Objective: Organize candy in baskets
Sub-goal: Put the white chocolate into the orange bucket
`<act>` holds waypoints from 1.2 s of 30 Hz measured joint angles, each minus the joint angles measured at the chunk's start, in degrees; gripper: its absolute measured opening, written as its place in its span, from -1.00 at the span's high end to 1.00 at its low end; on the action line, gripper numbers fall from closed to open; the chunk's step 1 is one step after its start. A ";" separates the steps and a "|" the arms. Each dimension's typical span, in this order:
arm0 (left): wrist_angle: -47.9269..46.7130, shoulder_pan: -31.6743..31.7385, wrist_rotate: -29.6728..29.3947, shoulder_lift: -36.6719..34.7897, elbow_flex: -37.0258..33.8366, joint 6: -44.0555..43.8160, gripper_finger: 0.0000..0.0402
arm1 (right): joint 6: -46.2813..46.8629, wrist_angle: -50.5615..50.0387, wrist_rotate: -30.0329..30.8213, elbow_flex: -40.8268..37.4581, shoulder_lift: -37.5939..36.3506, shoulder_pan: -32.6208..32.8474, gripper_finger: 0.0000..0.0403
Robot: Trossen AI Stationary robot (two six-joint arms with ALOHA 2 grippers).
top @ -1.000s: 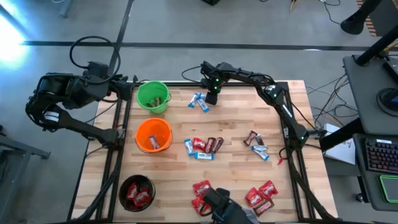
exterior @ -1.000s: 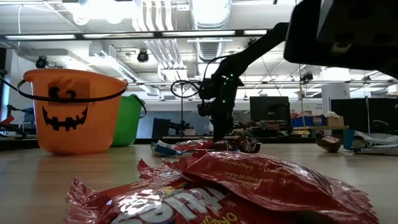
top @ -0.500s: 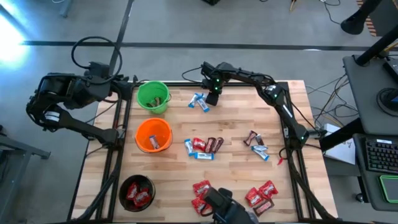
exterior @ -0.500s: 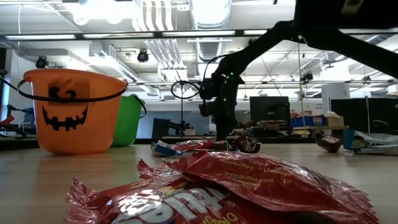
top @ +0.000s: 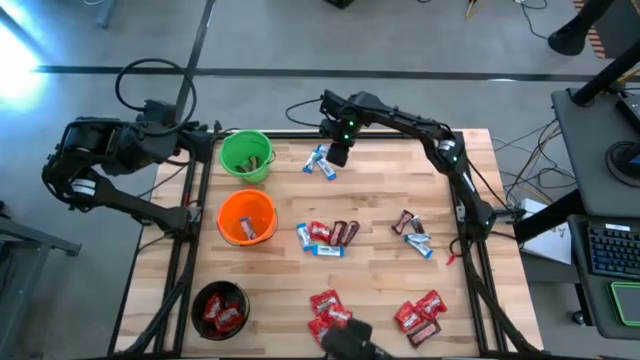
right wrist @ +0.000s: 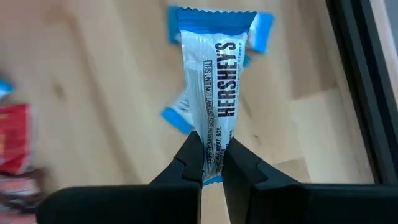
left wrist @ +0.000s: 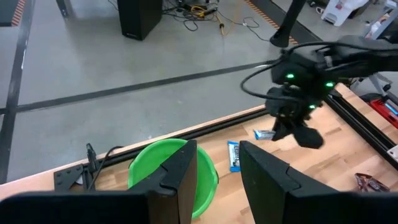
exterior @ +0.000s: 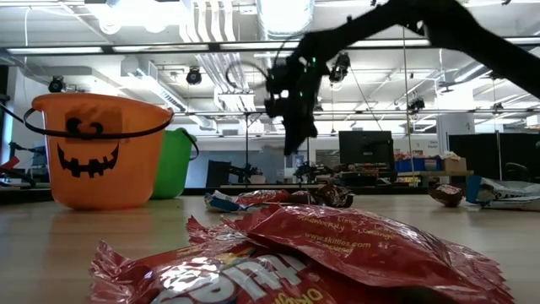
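Note:
My right gripper [top: 337, 152] hangs above the table's far edge, shut on a blue-and-white candy [right wrist: 214, 74]. In the low view it [exterior: 291, 142] is well above the tabletop. Two more blue-and-white candies [top: 322, 166] lie on the wood beneath it. The green bucket [top: 246, 155], the orange bucket [top: 246, 217] and the black bucket [top: 220, 307] stand along the table's left side. My left gripper [left wrist: 217, 168] waits open beyond the table's left edge, next to the green bucket [left wrist: 158, 171]. My right gripper pinches the blue-and-white candy by one end of its wrapper [right wrist: 213, 142] between the two fingertips [right wrist: 189, 158]. The fingers come from above, pointing down, and lie along the candy. The candy hangs below them, lifted clear of the table.
Red, brown and blue candies lie mid-table [top: 325, 236] and to the right [top: 410, 228]. Red ones sit near the near edge [top: 325, 305] [top: 420, 312] and fill the low view's front [exterior: 295, 253]. Bare wood lies between the clusters.
My right gripper has risen from tabletop height to well above the table, staying over the far edge near the blue-and-white candies. The left arm has kept still.

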 joint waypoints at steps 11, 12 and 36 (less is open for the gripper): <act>-0.81 0.11 -1.26 -0.88 0.00 2.83 0.49 | 6.44 1.77 2.10 0.11 -3.34 7.91 0.89; -0.81 0.11 -1.20 -0.93 0.00 3.60 0.49 | 7.53 2.04 2.21 0.11 -3.34 8.66 0.89; -0.85 0.11 4.38 -5.66 0.00 11.06 0.49 | 21.04 24.58 5.07 3.21 -3.45 24.78 0.88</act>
